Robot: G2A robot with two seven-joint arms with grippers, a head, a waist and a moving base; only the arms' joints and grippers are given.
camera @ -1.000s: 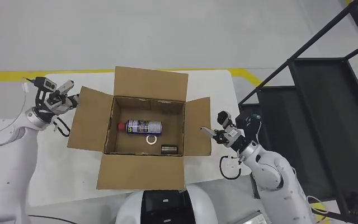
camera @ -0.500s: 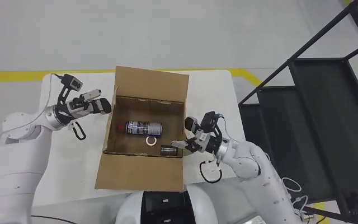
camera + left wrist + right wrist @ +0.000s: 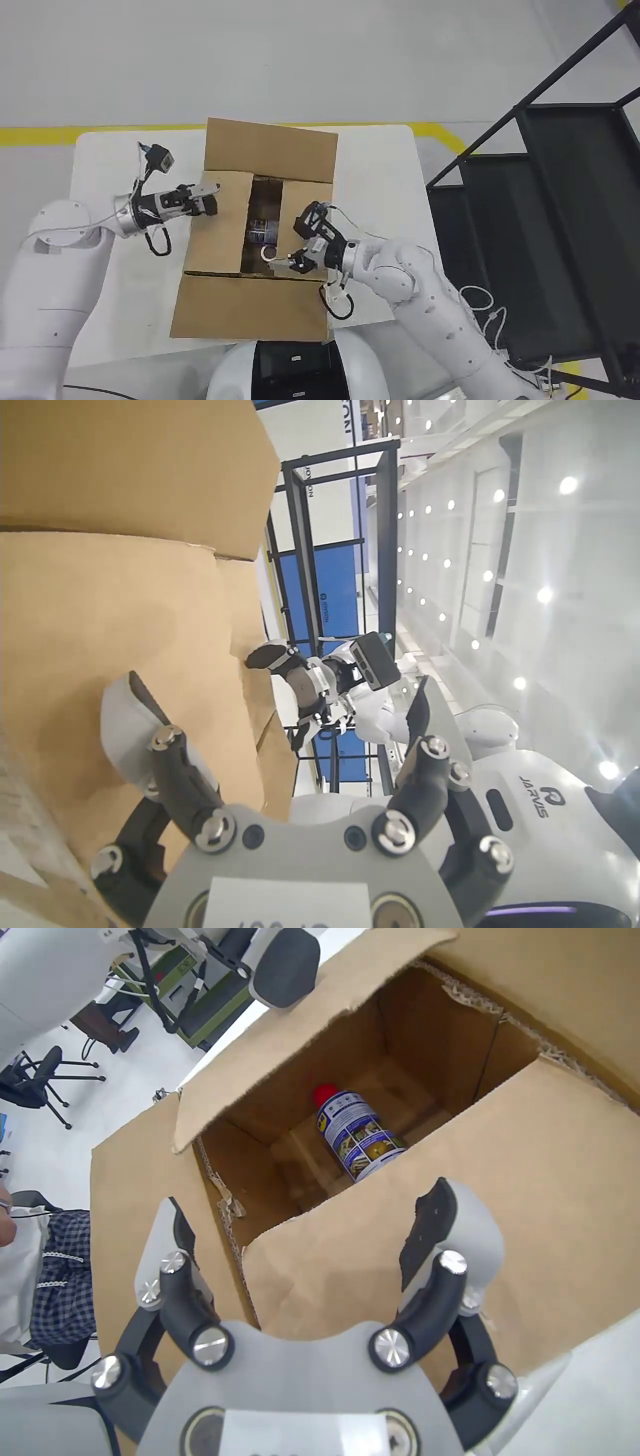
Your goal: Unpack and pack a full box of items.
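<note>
The cardboard box stands mid-table with its two side flaps raised and leaning inward. Through the gap between them I see a spray can with a red cap lying on the box floor, and a white ring beside it. My left gripper is open, one finger against the outside of the left flap. My right gripper is open too, with its fingers over the outside of the right flap. The flaps hide the rest of the contents.
The box's back flap and front flap lie folded outward. Bare white table shows on both sides of the box. Dark metal stairs stand off to the right of the table.
Both arms have swung inward toward the box. The side flaps, flat outward before, now stand up and tilt over the opening, hiding the small dark can.
</note>
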